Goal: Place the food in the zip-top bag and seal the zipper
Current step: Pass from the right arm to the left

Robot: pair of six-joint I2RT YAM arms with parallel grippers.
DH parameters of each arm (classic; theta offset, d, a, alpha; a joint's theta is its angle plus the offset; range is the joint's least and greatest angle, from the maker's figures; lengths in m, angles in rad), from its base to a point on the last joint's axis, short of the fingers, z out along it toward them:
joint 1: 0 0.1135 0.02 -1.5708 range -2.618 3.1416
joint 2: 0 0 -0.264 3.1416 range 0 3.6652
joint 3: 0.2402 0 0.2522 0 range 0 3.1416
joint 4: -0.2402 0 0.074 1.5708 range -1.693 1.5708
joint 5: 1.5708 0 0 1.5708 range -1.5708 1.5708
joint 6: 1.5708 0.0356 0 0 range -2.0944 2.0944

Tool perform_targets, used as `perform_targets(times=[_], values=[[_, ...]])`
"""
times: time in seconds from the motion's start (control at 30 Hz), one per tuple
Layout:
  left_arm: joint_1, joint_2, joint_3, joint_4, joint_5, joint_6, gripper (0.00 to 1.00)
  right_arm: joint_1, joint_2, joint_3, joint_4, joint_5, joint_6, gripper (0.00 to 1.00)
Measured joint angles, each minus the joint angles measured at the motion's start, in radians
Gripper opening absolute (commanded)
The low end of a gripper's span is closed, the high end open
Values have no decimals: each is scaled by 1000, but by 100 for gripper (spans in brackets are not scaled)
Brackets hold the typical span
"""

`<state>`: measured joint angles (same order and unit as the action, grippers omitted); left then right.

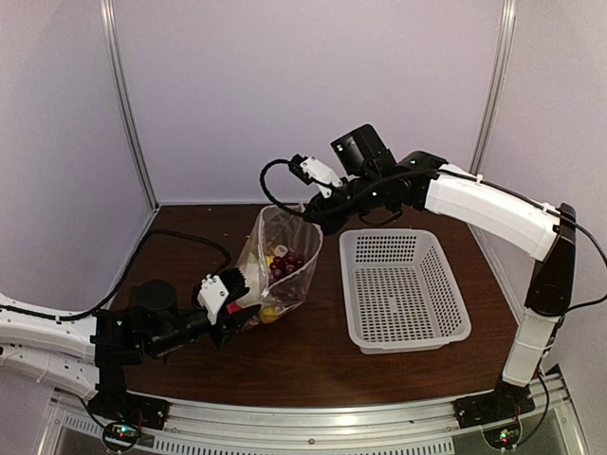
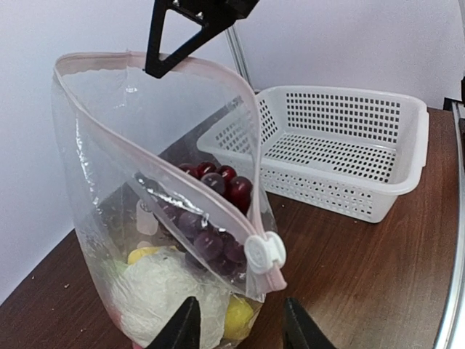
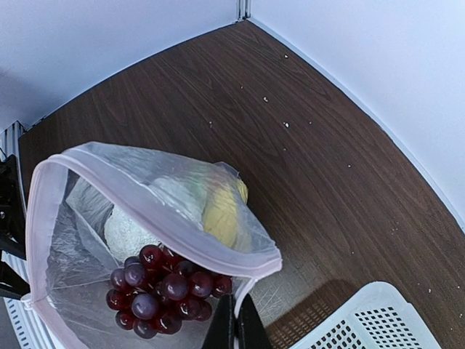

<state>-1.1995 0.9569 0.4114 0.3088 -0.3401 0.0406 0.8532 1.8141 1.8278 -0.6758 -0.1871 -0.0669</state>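
The clear zip-top bag (image 1: 285, 254) stands upright, mouth open, left of the table's middle. It holds dark purple grapes (image 3: 163, 291), a white cauliflower (image 2: 156, 287) and yellow pieces (image 3: 221, 214). My right gripper (image 3: 236, 323) is shut on the bag's upper mouth edge and holds it up; it also shows in the top view (image 1: 311, 216). The pinkish zipper (image 2: 182, 171) runs along the mouth, with its white slider (image 2: 265, 252) at the low end. My left gripper (image 2: 240, 329) is open at the bag's lower corner, just under the slider, fingers either side of the yellow piece.
A white perforated basket (image 1: 403, 284) stands right of the bag with nothing in it; it also shows in the left wrist view (image 2: 349, 145). White walls close the back and sides of the brown table (image 1: 322, 355).
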Motion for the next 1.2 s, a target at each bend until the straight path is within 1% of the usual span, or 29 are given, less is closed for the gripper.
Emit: perform_targets(times=[0.2,0.4,0.47,0.5,0.57,0.63,0.87,1.07,1.1,1.13,1.2], values=[[0,48,-13,115,-11,50,37,0,-1,-2,0,0,0,0],[5,155,-10,223,-12,106,30,0,-1,-2,-1,0,0,0],[9,182,-7,232,-15,112,28,0,-1,-2,0,0,0,0],[10,202,-3,238,-19,117,26,0,-1,-2,-1,0,0,0],[13,235,7,245,-26,125,18,0,-1,-2,-1,0,0,0],[14,248,8,253,-38,132,14,0,-1,-2,-1,0,0,0],[14,215,1,289,-74,142,1,0,-1,-2,0,0,-1,0],[14,88,-14,259,-87,141,0,-12,-1,-2,0,0,-5,0],[14,59,-14,247,-87,140,0,-19,-2,-2,1,-1,-6,10],[14,31,-14,237,-88,140,0,-26,-2,-2,2,-2,-9,18],[14,-14,-14,218,-90,136,0,-47,-5,0,0,-27,-27,29]])
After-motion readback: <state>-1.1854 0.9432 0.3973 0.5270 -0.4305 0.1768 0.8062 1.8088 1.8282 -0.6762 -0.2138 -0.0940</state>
